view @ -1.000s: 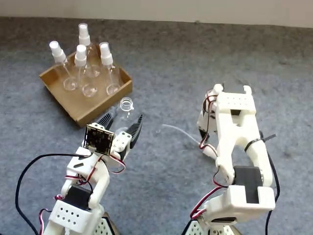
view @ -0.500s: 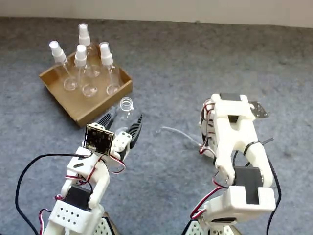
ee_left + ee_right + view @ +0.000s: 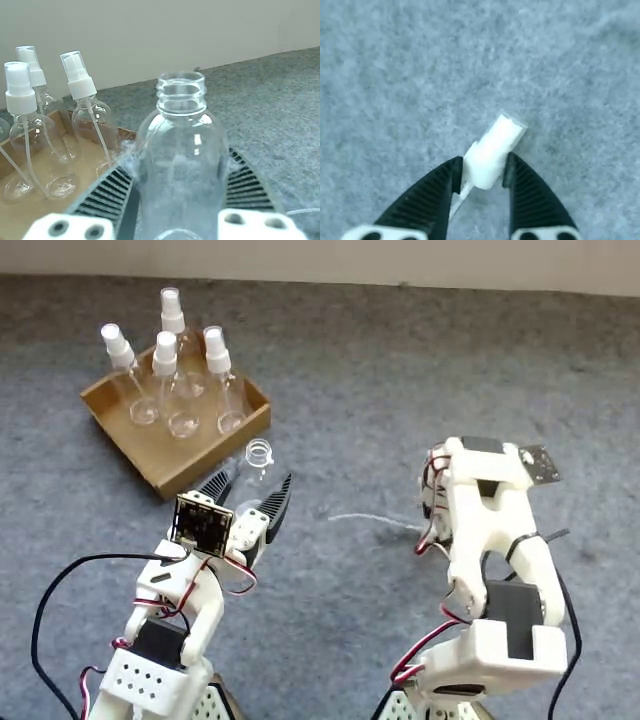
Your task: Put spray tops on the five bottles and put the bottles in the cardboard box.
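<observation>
A clear bottle (image 3: 181,130) with an open neck stands upright between the fingers of my left gripper (image 3: 175,187), which is shut on its body. From above, its neck (image 3: 259,453) sticks out past the left gripper (image 3: 248,490), just in front of the cardboard box (image 3: 215,462). My right gripper (image 3: 484,165) is shut on a white spray top (image 3: 493,147) just above the carpet. The top's thin dip tube (image 3: 368,519) points left from under the right arm, towards the bottle.
Several bottles with spray tops (image 3: 165,370) stand upright in the cardboard box (image 3: 127,134) at the far left; the left wrist view has them (image 3: 90,115) beside the held bottle. Grey carpet (image 3: 400,380) covers the table.
The right arm has turned its wrist and come down a little with the spray top. The dip tube has turned from slanting to nearly level. The left arm and its bottle have stayed still.
</observation>
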{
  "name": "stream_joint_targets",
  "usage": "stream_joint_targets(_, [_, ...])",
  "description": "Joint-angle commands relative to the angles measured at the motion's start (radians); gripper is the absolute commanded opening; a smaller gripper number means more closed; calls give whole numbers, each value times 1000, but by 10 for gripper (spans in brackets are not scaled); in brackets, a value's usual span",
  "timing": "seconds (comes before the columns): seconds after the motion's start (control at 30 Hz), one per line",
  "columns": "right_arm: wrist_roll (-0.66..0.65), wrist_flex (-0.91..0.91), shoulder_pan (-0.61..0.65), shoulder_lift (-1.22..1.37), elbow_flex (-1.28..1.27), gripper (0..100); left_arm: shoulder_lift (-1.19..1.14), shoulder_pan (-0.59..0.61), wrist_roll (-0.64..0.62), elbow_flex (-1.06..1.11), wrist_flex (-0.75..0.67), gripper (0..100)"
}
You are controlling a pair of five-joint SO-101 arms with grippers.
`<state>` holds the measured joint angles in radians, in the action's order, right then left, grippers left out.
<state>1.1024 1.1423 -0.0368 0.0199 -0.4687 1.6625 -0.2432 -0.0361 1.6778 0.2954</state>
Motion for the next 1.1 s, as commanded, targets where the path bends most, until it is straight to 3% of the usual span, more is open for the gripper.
stream_joint_targets(0.0, [-74,-27,-31,-38,4,3,18,2,-8,25,-28,56])
stream_joint_targets(0.2, [-186,-22,-24,-38,2,4,18,2,-8,25,-28,56])
stream_joint_targets(0.4, [-381,-21,8,-38,2,9,18,2,-8,25,-28,56])
stream_joint_targets(0.7, [-399,-27,31,-38,-58,11,18,2,-8,27,-28,56])
stream_joint_targets(0.87, [-526,-27,39,-38,-61,11,18,2,-8,27,-28,56])
stream_joint_targets(1.07, [-588,-27,41,-38,-62,11,18,2,-8,27,-28,56])
